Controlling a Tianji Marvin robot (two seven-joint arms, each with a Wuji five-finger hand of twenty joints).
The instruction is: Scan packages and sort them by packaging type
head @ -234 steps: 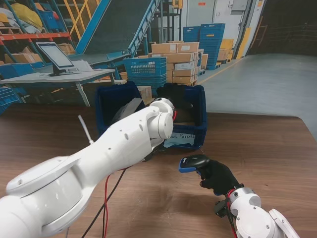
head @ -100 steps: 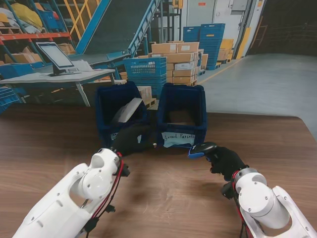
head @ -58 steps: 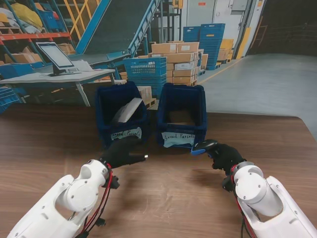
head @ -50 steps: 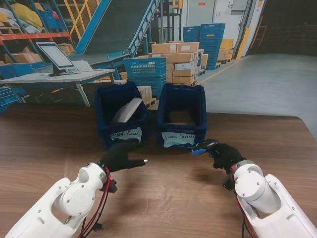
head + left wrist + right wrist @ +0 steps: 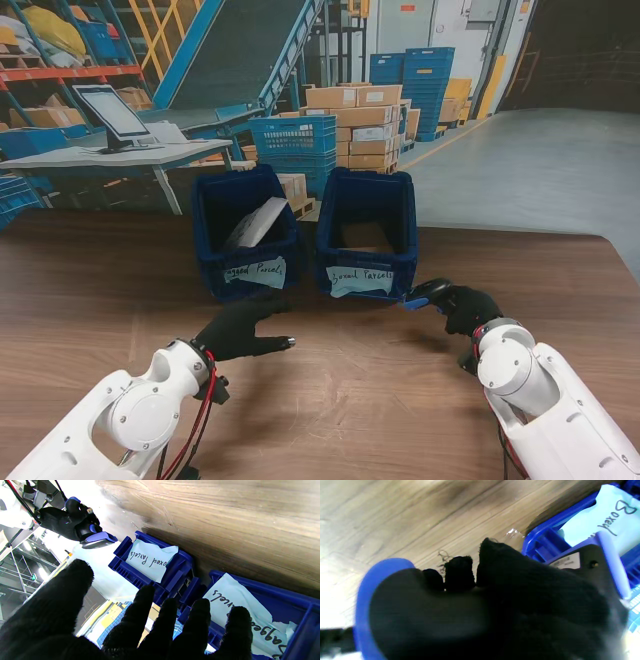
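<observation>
While your two arms rise from the near corners of the stand view, note first the left hand (image 5: 243, 331): fingers spread apart, holding nothing, hovering over the bare wooden table (image 5: 350, 400) on your left. To your right and slightly farther out, the right hand (image 5: 470, 307) is wrapped firmly around the handle of the barcode scanner (image 5: 424, 293), whose blue-trimmed head points toward the bins; the left wrist view shows that head (image 5: 96, 540) jutting from the gloved grip.

Farther from you stand two blue bins, side by side and almost touching. The left bin (image 5: 243, 262) bears a paper label reading, as far as legible, "Bagged Parcels"; the right bin (image 5: 367, 262) bears "Boxed Parcels". A flat grey package (image 5: 257, 222) leans tilted inside the left bin. It looks like a soft mailer bag: likely light, limp and somewhat slick, so it should sag if lifted by one corner. Judge it best taken along an edge or across its middle, with fingers on both faces. The right bin's contents cannot be made out. No package lies on the table within view.
</observation>
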